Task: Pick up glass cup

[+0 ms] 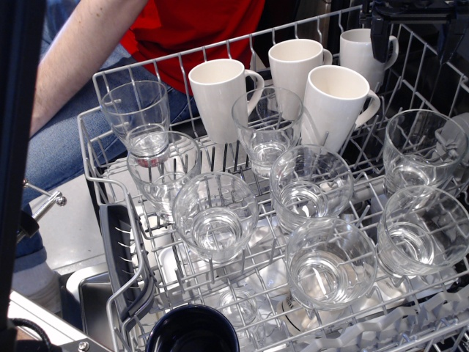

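Rack (102,172) of grey wire, dishwasher type, fills most of the view, loaded with glassware and mugs.

Glass cups: eight clear tumblers counted, all upright and seen from above so the thick bases show through the open mouths. Back left glass cup (136,116) stands at the rack's left corner; a second one (163,174) sits just below it, rims overlapping in view. Centre cluster: one (267,128) in front of the mugs, one (311,185) just right of it, one (215,214) lower left, one (331,260) nearest the front. Right side: two more, upper (423,149) and lower (421,229), close together.

White mugs (220,99), four with handles, stand in a row behind the glasses along the back wire.

Dark blue cup (192,328) at the bottom edge, only its rim and interior visible.

Gripper (418,26): dark hardware at the top right corner, above the rightmost mug and well apart from the centre glasses. It is cropped by the frame, so cannot tell how far the fingers are spread; nothing seen held.

Person (183,29) in a red shirt and blue jeans behind the rack, forearm at upper left.
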### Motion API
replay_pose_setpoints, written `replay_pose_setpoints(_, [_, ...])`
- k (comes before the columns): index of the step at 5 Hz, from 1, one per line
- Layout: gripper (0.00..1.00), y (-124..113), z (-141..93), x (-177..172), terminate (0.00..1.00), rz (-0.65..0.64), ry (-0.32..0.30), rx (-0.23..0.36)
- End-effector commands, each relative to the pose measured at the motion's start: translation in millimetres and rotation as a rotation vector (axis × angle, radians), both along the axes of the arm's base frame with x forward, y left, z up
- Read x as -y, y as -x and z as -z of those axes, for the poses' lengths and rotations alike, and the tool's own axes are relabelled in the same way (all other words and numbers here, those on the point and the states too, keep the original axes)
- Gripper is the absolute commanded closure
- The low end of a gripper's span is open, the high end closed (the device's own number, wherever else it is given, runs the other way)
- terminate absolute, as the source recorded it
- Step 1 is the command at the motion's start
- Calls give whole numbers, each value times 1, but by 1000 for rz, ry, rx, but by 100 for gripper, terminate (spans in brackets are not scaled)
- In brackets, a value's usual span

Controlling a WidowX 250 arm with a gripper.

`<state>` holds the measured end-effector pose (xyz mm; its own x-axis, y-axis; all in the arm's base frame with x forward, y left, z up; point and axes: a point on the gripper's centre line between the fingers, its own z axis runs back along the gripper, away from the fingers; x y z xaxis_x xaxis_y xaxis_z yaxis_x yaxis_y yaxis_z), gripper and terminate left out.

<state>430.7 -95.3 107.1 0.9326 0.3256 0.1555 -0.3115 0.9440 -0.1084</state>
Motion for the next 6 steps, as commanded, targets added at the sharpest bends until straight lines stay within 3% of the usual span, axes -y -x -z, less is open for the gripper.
replay_pose_setpoints(1, [0, 0, 0, 0, 0, 0, 0, 0])
replay_pose_setpoints(4, [0, -26, 47, -1, 0, -52, -56, 53])
replay_pose_setpoints(6, [0, -33, 85, 1, 0, -122, -92, 0])
